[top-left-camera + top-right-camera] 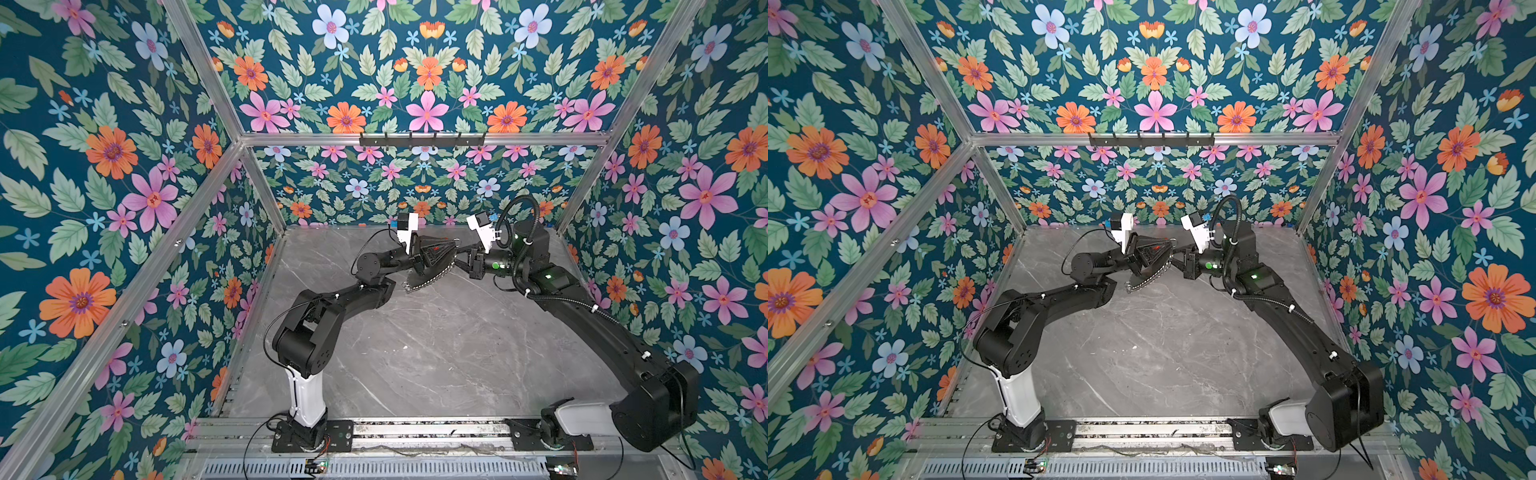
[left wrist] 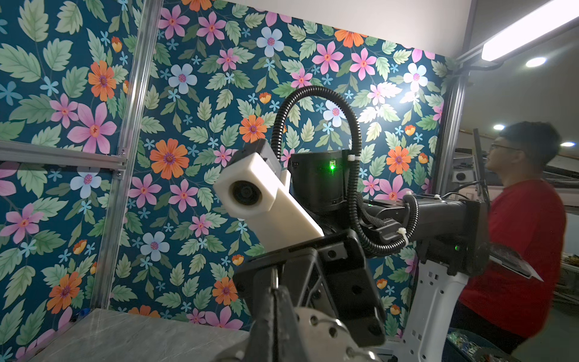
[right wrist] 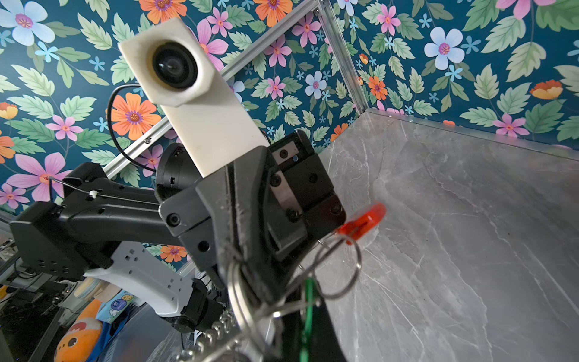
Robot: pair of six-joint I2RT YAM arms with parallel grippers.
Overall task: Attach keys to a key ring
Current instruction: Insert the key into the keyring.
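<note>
The surface (image 1: 415, 357) is grey stone with thin white lines. Walls (image 1: 104, 174) with big flowers and leaves stand around it, held by silver bars (image 1: 291, 139). In the left wrist view I see a man in a red shirt (image 2: 526, 238) outside the box.

Both arms meet over the far middle of the surface. My left claw (image 1: 454, 243) is closed on the key ring (image 1: 428, 280), which hangs down from it. Its row of little silver rings (image 1: 1148, 276) sags toward the near side. The red bit (image 3: 363, 222) of the ring sticks out just beside this claw.

My right claw (image 1: 460, 260) is closed too, almost tip to tip with the left one. The key (image 3: 308, 301) shows as a thin green strip right by the ring. I cannot tell if the right claw pinches it.
</note>
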